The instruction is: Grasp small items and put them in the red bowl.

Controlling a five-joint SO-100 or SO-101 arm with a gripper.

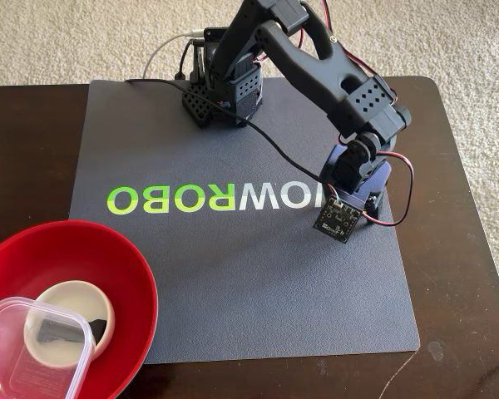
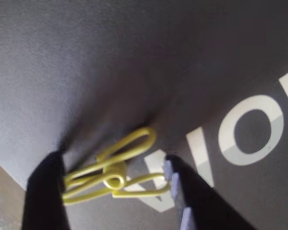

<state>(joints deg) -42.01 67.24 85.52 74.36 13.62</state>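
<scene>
yellow-green clothespin (image 2: 116, 173) between fingers (image 2: 47, 191), on grey mat (image 2: 110, 62)

I see my arm (image 1: 316, 75) bent down over the grey mat (image 1: 233, 274); the red bowl (image 1: 108, 258) holds a white bowl (image 1: 76, 303) and clear tub (image 1: 17, 349).

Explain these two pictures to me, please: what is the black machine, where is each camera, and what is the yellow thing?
The black machine is a small robot arm bolted onto a grey mat on a dark wooden table. The fixed view looks down at the whole scene. The wrist view comes from a camera riding on the arm, looking past its two-finger gripper. Between the open fingers lies a yellow-green wire clothespin on the mat; whether the fingers touch it yet is unclear. At the fixed view's lower left, a large glossy red bowl already holds a small white round bowl and a clear square plastic tub.
</scene>
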